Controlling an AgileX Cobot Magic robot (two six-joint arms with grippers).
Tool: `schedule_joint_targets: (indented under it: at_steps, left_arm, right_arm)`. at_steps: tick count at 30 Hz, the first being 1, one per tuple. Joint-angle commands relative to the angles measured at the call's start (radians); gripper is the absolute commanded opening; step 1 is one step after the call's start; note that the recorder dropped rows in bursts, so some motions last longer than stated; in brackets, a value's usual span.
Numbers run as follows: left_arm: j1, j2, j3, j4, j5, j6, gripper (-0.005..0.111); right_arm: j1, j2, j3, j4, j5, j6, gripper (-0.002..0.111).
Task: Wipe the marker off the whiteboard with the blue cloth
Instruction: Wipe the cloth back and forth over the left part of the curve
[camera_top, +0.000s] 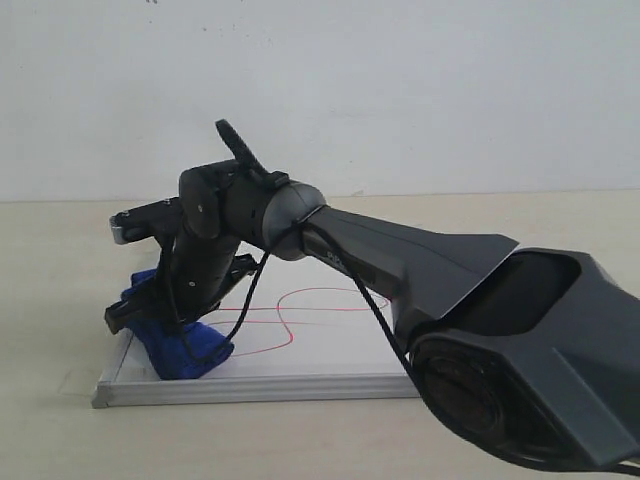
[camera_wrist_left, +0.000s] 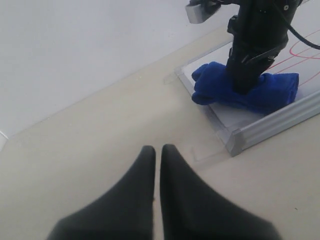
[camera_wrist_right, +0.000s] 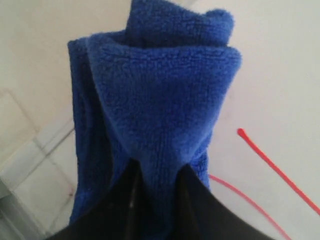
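right hand (camera_wrist_right: 159, 187) pinches the fluffy blue cloth (camera_wrist_right: 160, 90).

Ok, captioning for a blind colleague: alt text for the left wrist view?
The right arm's black pincer grips a fluffy royal-blue microfibre cloth on the corner of a silver-framed white board, thin red marker lines beyond. In the foreground, the left black pincer hangs shut over the beige table.

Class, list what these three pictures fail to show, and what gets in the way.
1. Exterior view: the right gripper and blue cloth hide part of the red line.
2. Right wrist view: the cloth blocks the whiteboard beneath it.
3. Left wrist view: the frame edge cuts off most of the whiteboard.
4. Exterior view: the left gripper is out of frame.
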Motion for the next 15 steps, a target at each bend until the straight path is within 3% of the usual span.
schedule_joint_targets:
  at_steps: [1, 8, 9, 12, 14, 15]
  left_arm:
    - [0.002, -0.003, 0.003, -0.002, -0.003, 0.005, 0.004]
    - [0.002, -0.003, 0.003, -0.002, -0.003, 0.005, 0.004]
    - [0.002, -0.003, 0.003, -0.002, -0.003, 0.005, 0.004]
    - [0.002, -0.003, 0.003, -0.002, -0.003, 0.005, 0.004]
    - [0.002, -0.003, 0.003, -0.002, -0.003, 0.005, 0.004]
    - [0.002, -0.003, 0.003, -0.002, -0.003, 0.005, 0.004]
  right_arm:
    - [-0.02, 0.02, 0.011, -0.278, 0.114, 0.109, 0.0]
    - [-0.018, 0.02, 0.011, -0.102, 0.077, 0.048, 0.0]
    - [-0.009, 0.02, 0.011, 0.044, 0.046, -0.058, 0.0]
    - [0.005, 0.021, 0.011, 0.228, 0.018, -0.277, 0.0]
    - [0.007, 0.021, 0.011, 0.162, 0.008, -0.258, 0.0]
    - [0.007, 0.021, 0.011, 0.011, 0.011, -0.168, 0.0]
